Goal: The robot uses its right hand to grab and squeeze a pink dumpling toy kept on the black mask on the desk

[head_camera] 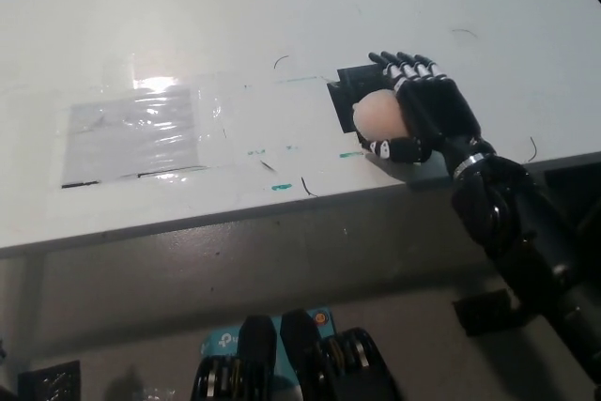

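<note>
Robot hand (418, 110), the black right one, sits over the right part of the tabletop (282, 16), reaching in from the lower right on its black arm (526, 232). I see its fingers (399, 65) stretched out and spread, pointing toward the far edge, while the thumb lies along the near side of the toy. The pink dumpling toy (377, 114) rests against the palm, round and full in shape, with the fingers extended past it rather than curled over it, so I read the hand as loosened around the toy and not clamped on it.

The toy sits on the black mask (346, 86), a dark square patch lying flat on the white surface; only the mask's far left corner and left edge show beyond the toy and the hand. Short green marks (299, 80) run beside the mask on its left, and more of them lie nearer the front edge.

Well to the left, a clear plastic sheet (131, 133) is taped flat on the tabletop, glare bright on its far part. I find no containers on the tabletop. My left hand does not show in this view.
</note>
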### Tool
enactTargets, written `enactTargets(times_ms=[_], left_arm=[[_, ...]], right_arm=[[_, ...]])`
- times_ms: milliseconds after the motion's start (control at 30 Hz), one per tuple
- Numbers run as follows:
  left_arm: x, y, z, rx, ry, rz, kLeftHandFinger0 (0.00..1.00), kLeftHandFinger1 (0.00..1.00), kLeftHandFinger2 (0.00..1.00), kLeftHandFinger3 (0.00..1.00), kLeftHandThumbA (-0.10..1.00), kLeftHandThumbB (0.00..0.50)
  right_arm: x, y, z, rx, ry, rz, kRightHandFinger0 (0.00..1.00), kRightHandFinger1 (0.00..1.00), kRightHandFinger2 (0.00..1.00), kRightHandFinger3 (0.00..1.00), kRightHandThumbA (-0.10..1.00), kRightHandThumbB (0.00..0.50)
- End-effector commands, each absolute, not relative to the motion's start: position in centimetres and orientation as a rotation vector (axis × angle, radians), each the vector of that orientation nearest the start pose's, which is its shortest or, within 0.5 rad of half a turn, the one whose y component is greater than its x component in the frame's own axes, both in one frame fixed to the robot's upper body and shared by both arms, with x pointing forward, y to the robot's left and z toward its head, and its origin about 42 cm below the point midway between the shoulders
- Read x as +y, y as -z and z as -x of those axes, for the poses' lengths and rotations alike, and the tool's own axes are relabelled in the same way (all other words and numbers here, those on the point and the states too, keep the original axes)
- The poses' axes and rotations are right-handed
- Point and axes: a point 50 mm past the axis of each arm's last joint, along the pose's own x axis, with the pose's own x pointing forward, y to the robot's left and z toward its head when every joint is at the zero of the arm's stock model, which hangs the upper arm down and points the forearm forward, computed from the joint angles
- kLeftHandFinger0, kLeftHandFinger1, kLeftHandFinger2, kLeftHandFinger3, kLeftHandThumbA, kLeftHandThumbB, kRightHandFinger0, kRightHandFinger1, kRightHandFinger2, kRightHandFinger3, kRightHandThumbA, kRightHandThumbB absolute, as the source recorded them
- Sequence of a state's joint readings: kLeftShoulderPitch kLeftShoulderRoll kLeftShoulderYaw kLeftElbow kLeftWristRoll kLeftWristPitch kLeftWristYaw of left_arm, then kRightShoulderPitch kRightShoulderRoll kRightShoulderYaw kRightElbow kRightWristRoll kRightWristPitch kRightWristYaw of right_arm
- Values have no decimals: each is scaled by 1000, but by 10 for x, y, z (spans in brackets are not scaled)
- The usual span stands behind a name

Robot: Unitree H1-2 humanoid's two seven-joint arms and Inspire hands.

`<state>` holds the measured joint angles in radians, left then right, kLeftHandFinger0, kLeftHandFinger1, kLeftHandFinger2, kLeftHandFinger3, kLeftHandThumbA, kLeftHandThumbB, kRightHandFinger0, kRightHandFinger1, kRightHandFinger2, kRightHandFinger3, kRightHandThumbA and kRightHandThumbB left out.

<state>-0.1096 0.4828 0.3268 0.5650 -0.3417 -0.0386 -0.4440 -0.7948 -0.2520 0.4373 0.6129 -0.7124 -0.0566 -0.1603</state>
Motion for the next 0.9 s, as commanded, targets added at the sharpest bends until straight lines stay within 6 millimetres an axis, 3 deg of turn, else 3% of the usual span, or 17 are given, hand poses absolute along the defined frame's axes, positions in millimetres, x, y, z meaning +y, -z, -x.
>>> enactTargets(times_ms=[0,233,300,433,500,533,600,667,700,733,767,800,833,867], left_arm=[[486,-83,-283,180,-53,-14,0,19,114,122,1000,500],[490,-83,-281,193,-53,-20,0,19,131,135,1000,500],[490,-82,-282,195,-60,-22,0,0,116,134,1000,500],[490,-82,-282,190,-57,-20,0,0,110,132,1000,500],[490,-83,-282,192,-61,-23,0,0,106,115,1000,500],[489,-84,-282,192,-59,-25,0,1,106,113,1000,500],[489,-85,-282,191,-59,-26,0,6,115,114,1000,500],[489,-84,-283,197,-64,-23,0,6,120,121,1000,500],[488,-83,-283,195,-58,-21,0,13,125,122,1000,500],[489,-82,-282,192,-55,-19,0,19,136,134,1000,500],[488,-82,-282,191,-59,-18,0,11,124,134,1000,500],[487,-82,-282,193,-61,-22,0,9,118,129,1000,500],[486,-82,-283,195,-60,-27,0,9,117,127,1000,500],[487,-82,-283,189,-56,-28,0,9,115,129,1000,500]], right_arm=[[-175,-269,-500,-476,-170,1145,1000,1000,1000,1000,874,495],[-208,-308,-471,-504,-117,1029,1000,1000,1000,1000,831,467],[-222,-318,-454,-492,-120,935,1000,1000,1000,1000,783,457],[-238,-322,-435,-502,-111,874,1000,1000,1000,1000,779,445],[-248,-319,-425,-481,-101,816,1000,1000,1000,1000,781,439],[-253,-316,-419,-472,-99,782,1000,1000,1000,1000,725,410],[-258,-311,-414,-477,-87,746,1000,1000,1000,1000,693,396],[-270,-290,-405,-461,-56,554,1000,1000,1000,1000,397,323],[-273,-282,-404,-463,-41,512,1000,1000,1000,1000,376,290],[-275,-272,-403,-443,-26,445,972,1000,1000,1000,383,304],[-277,-257,-401,-410,-4,447,840,1000,1000,1000,462,261],[-278,-247,-399,-391,7,435,740,875,1000,1000,420,255],[-279,-241,-397,-383,13,411,698,814,967,1000,392,245],[-277,-230,-394,-350,23,394,677,738,879,1000,361,233]])
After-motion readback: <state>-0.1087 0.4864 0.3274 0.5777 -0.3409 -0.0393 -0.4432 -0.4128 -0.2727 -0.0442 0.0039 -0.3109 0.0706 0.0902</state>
